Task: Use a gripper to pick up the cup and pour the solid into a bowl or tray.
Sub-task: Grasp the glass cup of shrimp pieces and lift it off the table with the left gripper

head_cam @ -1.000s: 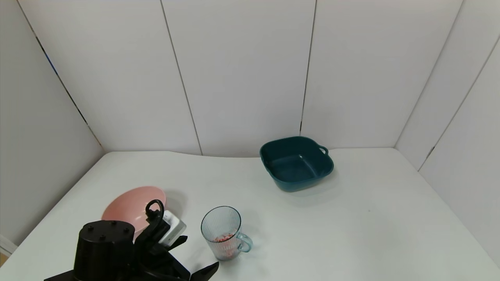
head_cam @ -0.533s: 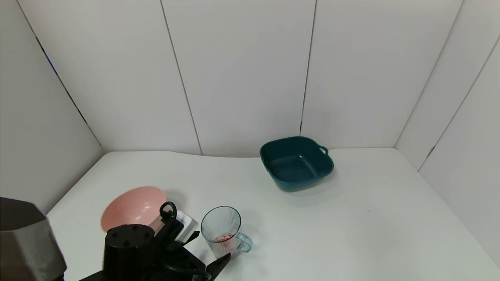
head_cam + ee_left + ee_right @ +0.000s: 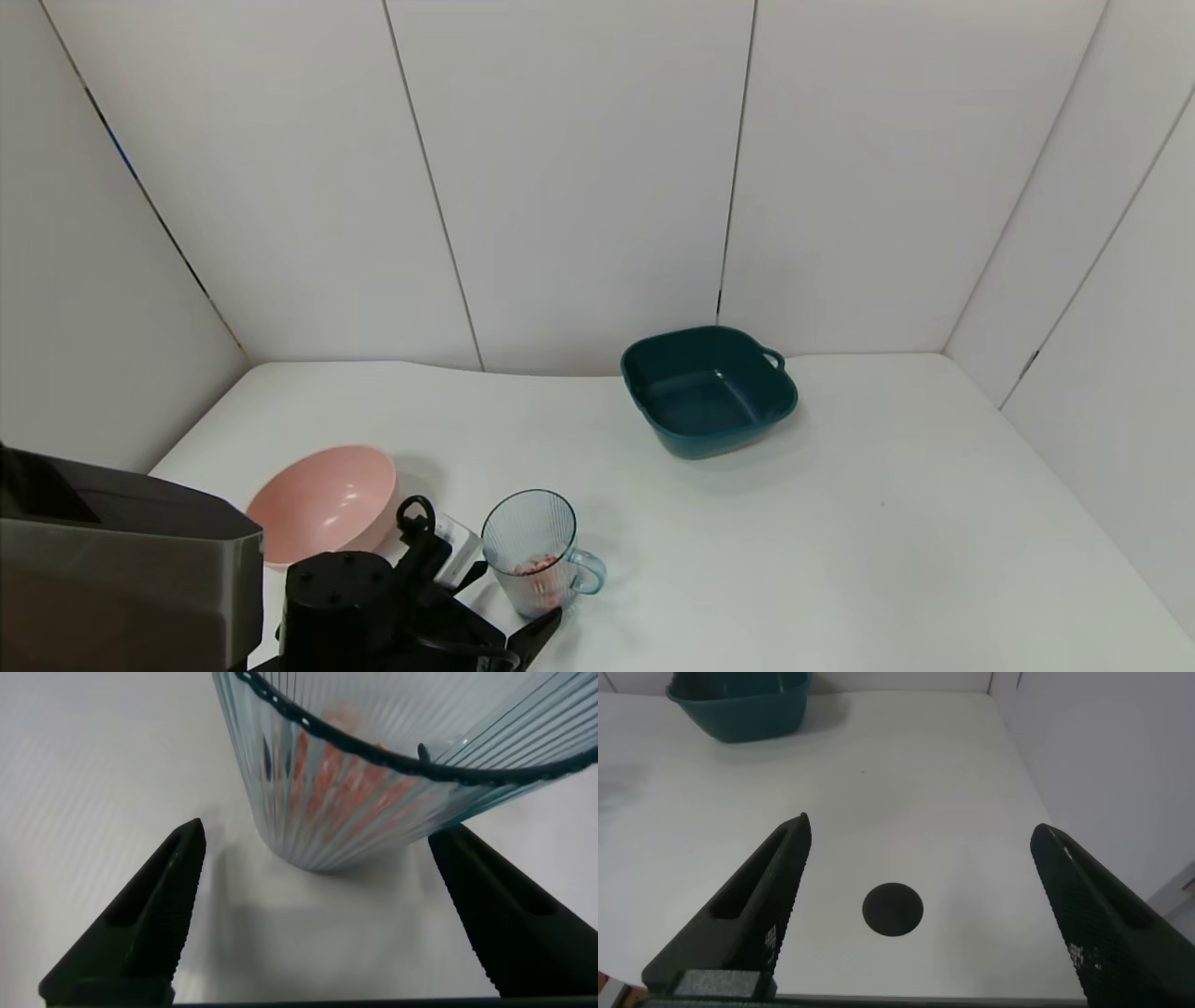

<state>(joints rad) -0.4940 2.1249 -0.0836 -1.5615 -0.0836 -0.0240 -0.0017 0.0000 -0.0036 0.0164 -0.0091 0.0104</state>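
The ribbed pale-blue cup (image 3: 530, 546) stands on the white table near the front left, with its handle to the right. The red and white solid (image 3: 534, 566) lies in its bottom. My left gripper (image 3: 512, 597) is open right at the cup's near side. In the left wrist view the cup (image 3: 374, 775) with the solid (image 3: 346, 765) fills the far end of the gap, and both fingers (image 3: 149, 915) stand wide apart, clear of its base. The pink bowl (image 3: 322, 502) sits just left of the cup. My right gripper (image 3: 920, 831) is open and empty and is out of the head view.
A dark teal square tray (image 3: 708, 390) stands at the back centre; it also shows in the right wrist view (image 3: 738, 705). A round black hole (image 3: 893, 909) marks the table under the right gripper. My left arm's grey link (image 3: 121, 579) fills the lower left corner.
My left gripper has moved forward and to the right, up to the cup. The arm's grey link has come into view at the lower left. The cup stays about in place.
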